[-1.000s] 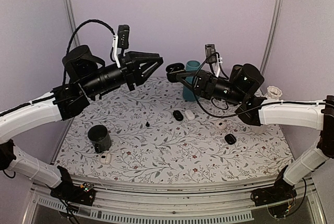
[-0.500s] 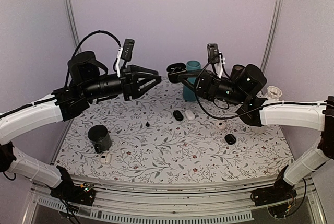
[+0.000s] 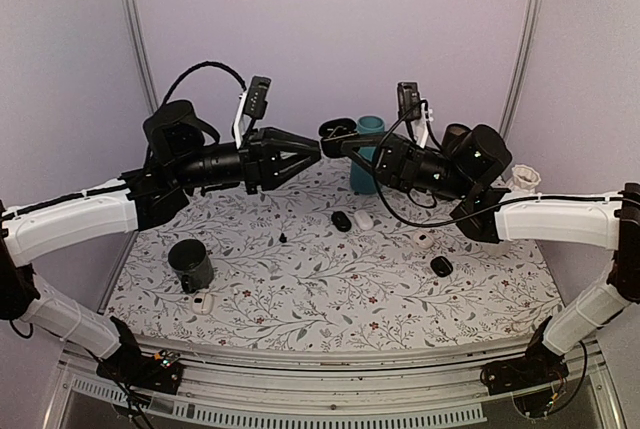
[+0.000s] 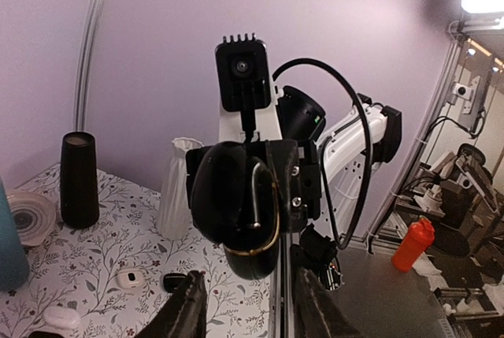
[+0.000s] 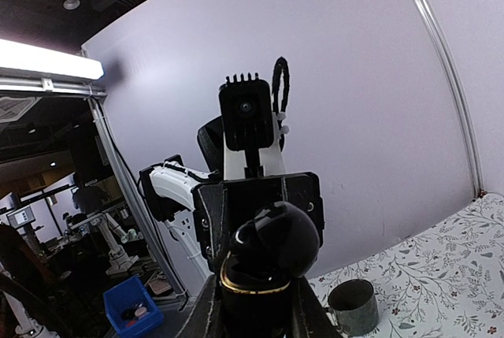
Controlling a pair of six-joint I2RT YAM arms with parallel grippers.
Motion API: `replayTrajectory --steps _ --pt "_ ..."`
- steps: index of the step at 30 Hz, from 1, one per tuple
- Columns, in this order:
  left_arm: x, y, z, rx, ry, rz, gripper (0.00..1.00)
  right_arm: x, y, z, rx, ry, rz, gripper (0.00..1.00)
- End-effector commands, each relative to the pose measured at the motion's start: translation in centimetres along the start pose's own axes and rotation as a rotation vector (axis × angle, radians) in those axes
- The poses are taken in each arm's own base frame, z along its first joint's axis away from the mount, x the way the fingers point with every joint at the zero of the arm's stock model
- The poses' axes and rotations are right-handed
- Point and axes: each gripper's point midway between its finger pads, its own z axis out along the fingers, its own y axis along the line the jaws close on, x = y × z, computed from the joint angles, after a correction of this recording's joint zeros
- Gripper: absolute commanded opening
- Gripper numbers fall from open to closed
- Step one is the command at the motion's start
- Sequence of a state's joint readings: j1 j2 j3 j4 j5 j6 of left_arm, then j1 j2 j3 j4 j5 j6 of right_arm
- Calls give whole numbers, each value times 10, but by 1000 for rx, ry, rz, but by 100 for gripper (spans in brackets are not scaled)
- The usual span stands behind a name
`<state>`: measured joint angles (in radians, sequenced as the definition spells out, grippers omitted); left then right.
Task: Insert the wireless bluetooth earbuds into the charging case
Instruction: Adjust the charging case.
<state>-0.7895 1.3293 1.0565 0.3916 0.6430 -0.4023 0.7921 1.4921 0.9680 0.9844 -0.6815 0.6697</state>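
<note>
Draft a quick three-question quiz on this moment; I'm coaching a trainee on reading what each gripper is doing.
1. True or false: the glossy black pebble-shaped charging case lies on the floral-patterned table.
2. Which gripper grips the case? A left, B right, C neither.
3. Fill in: the dark cylindrical cup stands ____ on the table.
Key: 1 false; 2 B, the right gripper; 3 upright.

Soft, even overhead light; wrist views bulge at the edges, with a strip lamp overexposed.
</note>
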Motion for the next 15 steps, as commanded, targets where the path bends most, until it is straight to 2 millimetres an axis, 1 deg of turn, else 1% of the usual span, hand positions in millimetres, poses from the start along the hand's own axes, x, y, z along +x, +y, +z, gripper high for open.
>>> replayTrajectory --steps 1,7,15 --pt "-8 -6 4 50 -46 6 38 -9 7 6 -29 -26 -15 3" --pt "-4 -4 12 63 -42 -9 35 -11 7 8 -26 -32 -18 3" --pt "-9 -7 15 78 -68 -9 33 -7 5 10 -21 -24 -14 3"
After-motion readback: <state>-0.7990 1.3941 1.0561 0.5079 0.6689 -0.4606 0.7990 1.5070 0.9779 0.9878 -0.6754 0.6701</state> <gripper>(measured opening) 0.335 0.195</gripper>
